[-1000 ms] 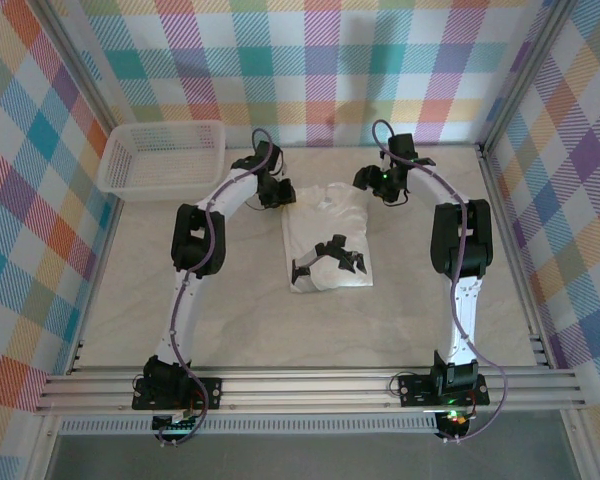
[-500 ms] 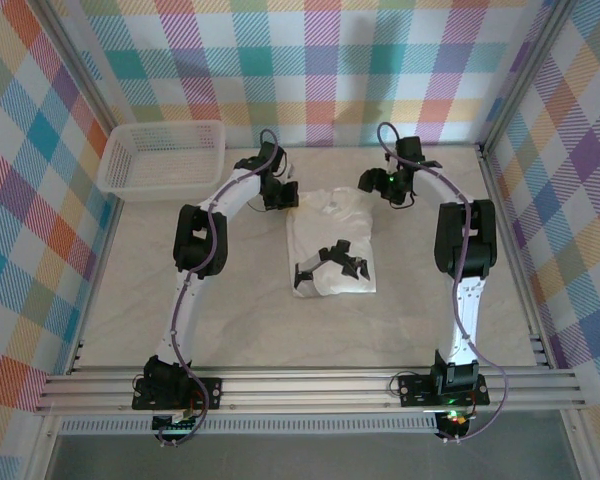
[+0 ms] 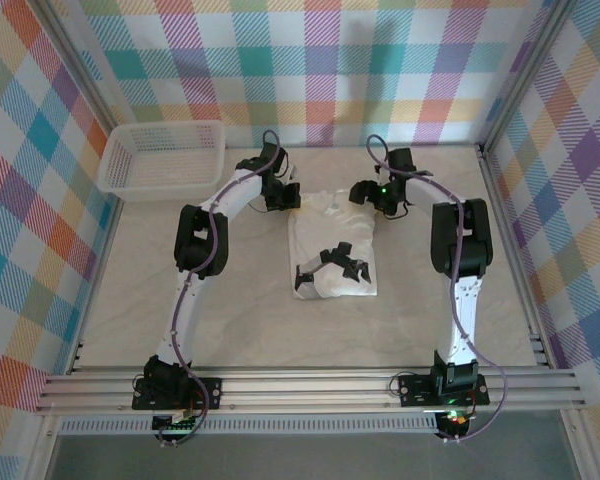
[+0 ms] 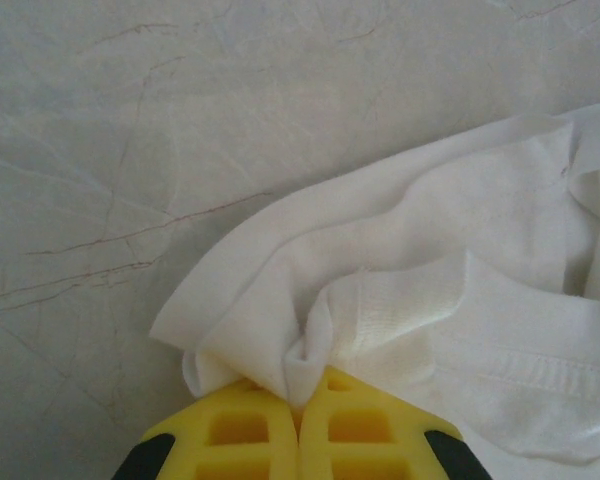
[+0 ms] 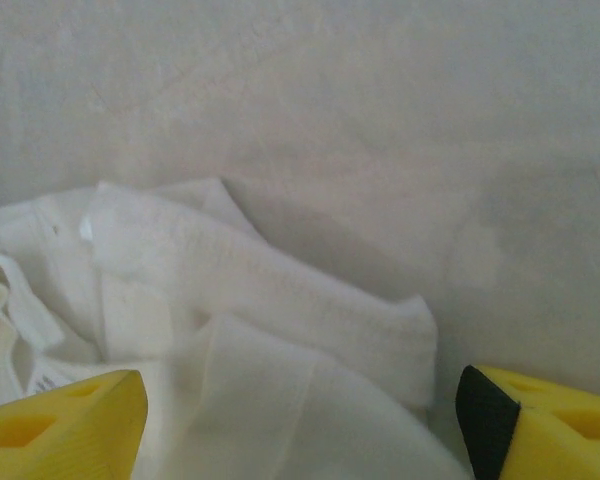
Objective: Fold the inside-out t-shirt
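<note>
Two-arm fold, far edge of the garment. The t-shirt (image 3: 332, 245) lies on the table (image 3: 230, 310) between the arms as a narrow white oblong. Its black print (image 3: 332, 264) is at the near end and its far edge is bunched.

Likely faults: only one far corner is gripped. A pull by the left arm alone would probably drag the thin cloth askew and undo the layers already laid. The held pinch is small and puckered, so it may slip out or gather more than one layer. If the right side closes off the corner, it may catch the upper flap alone.

Left gripper (image 4: 300, 400): at the far left corner of the t-shirt, jaws pressed fully together on a crumpled fold of cloth.

Right gripper (image 5: 300, 400): at the far right corner, jaws spread wide, one on each side of the corner flap. It holds nothing, and whether its pads touch the cloth cannot be told.

The basket (image 3: 165, 125) stands well apart at the far left.
</note>
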